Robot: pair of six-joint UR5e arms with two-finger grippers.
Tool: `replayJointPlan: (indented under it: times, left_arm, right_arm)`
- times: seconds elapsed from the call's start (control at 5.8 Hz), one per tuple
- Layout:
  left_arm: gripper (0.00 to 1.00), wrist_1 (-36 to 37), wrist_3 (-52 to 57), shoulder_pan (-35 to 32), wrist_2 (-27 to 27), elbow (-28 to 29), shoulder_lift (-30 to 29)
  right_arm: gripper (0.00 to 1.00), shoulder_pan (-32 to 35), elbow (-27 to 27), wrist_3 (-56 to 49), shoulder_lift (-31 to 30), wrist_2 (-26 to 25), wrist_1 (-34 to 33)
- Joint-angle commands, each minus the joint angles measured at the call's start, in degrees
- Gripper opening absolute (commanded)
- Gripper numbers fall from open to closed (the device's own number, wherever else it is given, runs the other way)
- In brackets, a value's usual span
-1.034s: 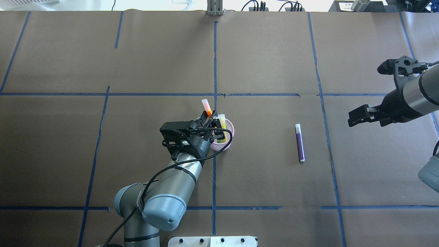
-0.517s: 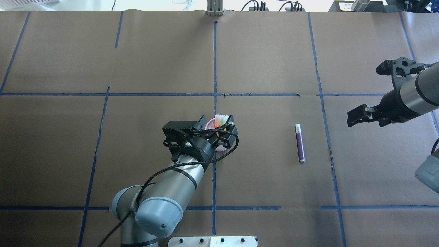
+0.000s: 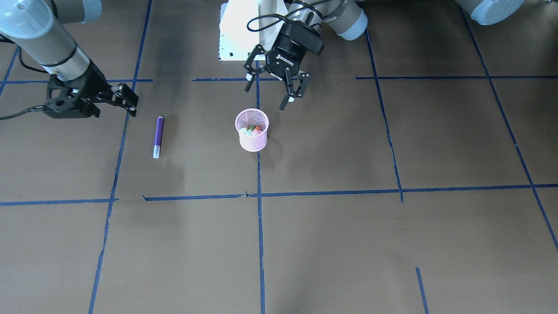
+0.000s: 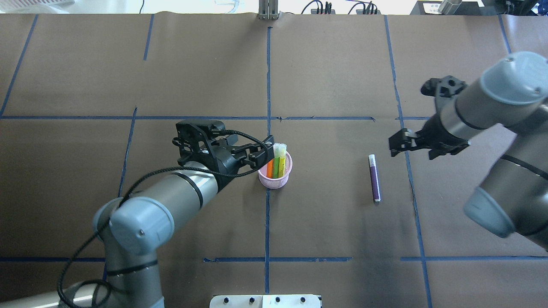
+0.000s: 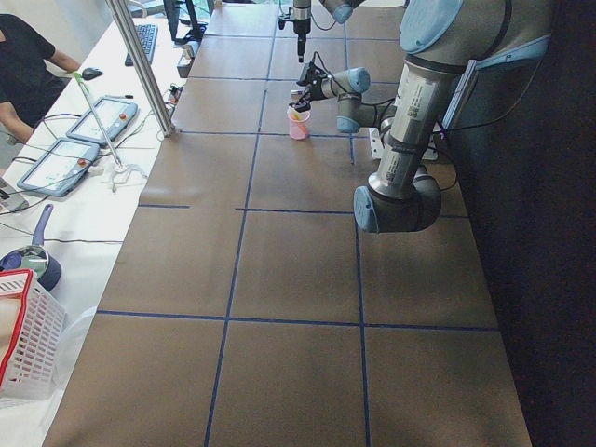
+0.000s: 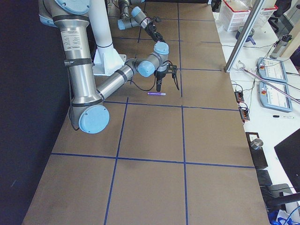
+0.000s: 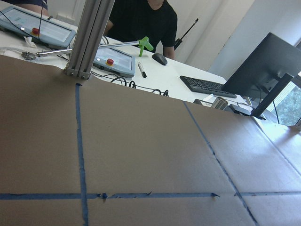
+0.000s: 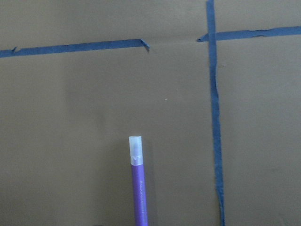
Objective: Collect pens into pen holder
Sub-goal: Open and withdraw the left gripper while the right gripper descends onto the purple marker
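The pink mesh pen holder [image 4: 276, 182] stands near the table's middle, also in the front-facing view [image 3: 253, 139]. An orange pen [image 4: 269, 167] and a green pen [image 4: 278, 162] stand in it, caps up. My left gripper [image 4: 262, 152] is open and empty, just left of the holder's rim; the front-facing view [image 3: 265, 98] shows its fingers spread. The purple pen [image 4: 374, 177] lies flat on the table, its cap toward the far side, and shows in the right wrist view [image 8: 138, 183]. My right gripper [image 4: 393, 145] is open and hovers just right of the pen's cap end.
Blue tape lines [image 4: 268, 85] cross the brown paper table. A white base plate [image 4: 265, 300] sits at the near edge. Operators' tablets, a keyboard and a metal post [image 7: 87, 37] stand beyond the far edge.
The orange pen, held above the holder before, now stands in it. My left gripper has opened and risen. My right arm has moved left toward the purple pen.
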Motion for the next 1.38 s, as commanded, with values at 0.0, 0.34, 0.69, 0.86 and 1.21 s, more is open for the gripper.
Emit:
replayJointPlan:
  times: [0.0, 0.34, 0.69, 0.86, 1.21]
  left_arm:
    - [0.99, 12.9, 0.0, -3.9, -9.1, -4.3, 3.2]
    - [1.0, 22.2, -0.5, -3.9, -9.3, -9.7, 3.5]
    - [1.0, 22.3, -0.6, -3.9, -9.2, -9.5, 3.7]
    - [1.0, 22.3, -0.6, -3.9, -9.3, -9.5, 3.7]
    - [1.0, 23.0, -0.2, -4.4, -11.1, -9.1, 3.7]
  right_arm:
    - [0.99, -4.6, -7.8, 3.3, 8.4, -3.2, 0.0]
    - [0.98, -5.2, -13.6, 2.7, 9.4, -3.5, 0.0]
    - [0.92, -5.6, -15.2, 2.5, 9.0, -3.4, 0.0]
    - [0.87, -6.1, -15.5, 2.9, 9.0, -3.3, 0.0]
    - [0.84, -7.4, -15.6, 2.4, 8.7, -3.3, 0.0]
